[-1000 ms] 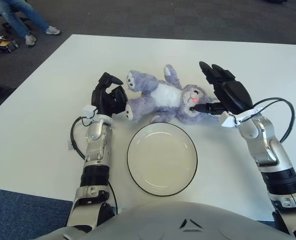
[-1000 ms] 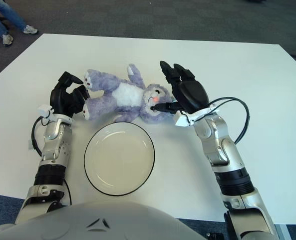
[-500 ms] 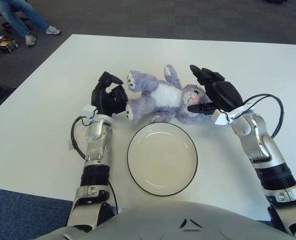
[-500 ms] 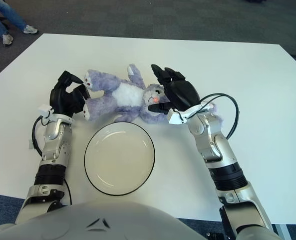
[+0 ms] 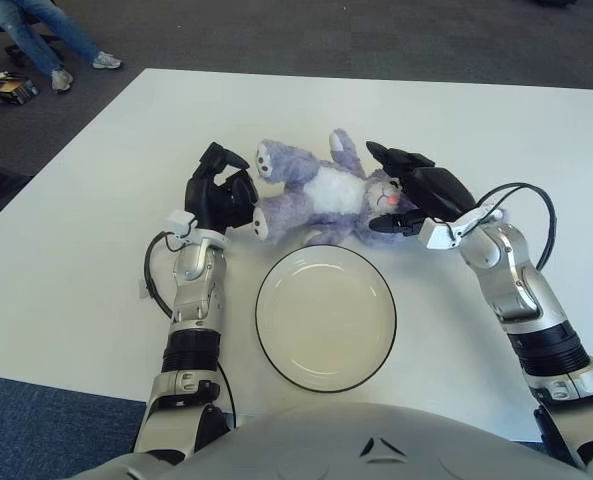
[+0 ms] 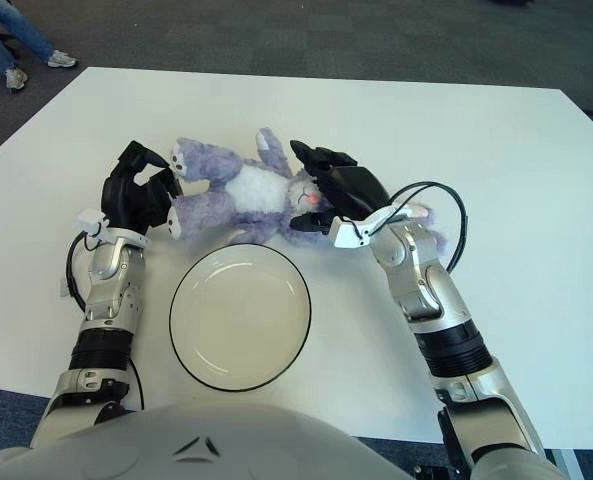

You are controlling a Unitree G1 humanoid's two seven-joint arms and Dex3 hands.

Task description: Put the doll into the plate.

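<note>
Doll (image 5: 321, 199), a purple plush with a white belly, lies on its back on the white worktop (image 5: 96, 200), just beyond the far rim of the plate (image 5: 325, 316). Its feet point toward the left hand (image 5: 219, 195), whose fingers curl beside the nearer foot; whether they actually pinch it I cannot tell. Right hand (image 5: 416, 190) sits over the doll's head, fingers spread across it, thumb below near the face, not visibly closed around it. Plate holds nothing. A person's legs (image 5: 36, 30) show at the far left on the floor
</note>
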